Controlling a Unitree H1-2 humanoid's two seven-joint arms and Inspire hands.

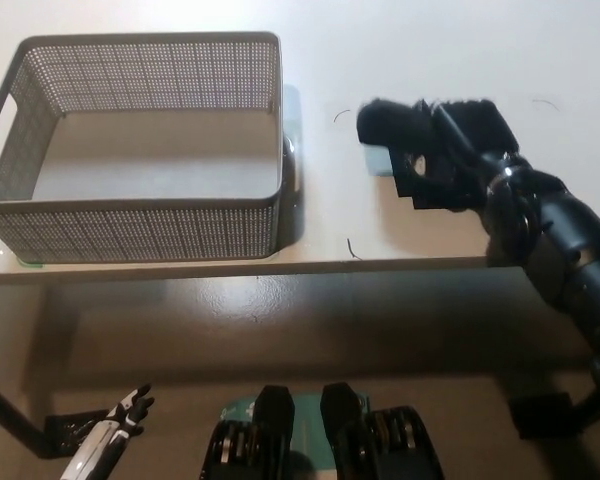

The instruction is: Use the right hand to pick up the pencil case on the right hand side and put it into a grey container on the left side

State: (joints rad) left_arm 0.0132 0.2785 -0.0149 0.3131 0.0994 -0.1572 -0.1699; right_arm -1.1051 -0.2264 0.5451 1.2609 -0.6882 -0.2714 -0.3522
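The tabletop [440,230] is mostly bare, with the grey container [140,150] sat on the left part of it, open and with nothing seen inside. The black right hand [450,160] is over the right part, and its fingers [475,118] look closed around the pencil case [388,124], which seems lifted just clear of the surface, though it's blurry. The case's long axis runs roughly left-right, free end pointed at the container, so the carry is judged to be a straight sweep left. The white left hand [120,415] is parked down low at the lower left, fingers apart, holding nothing.
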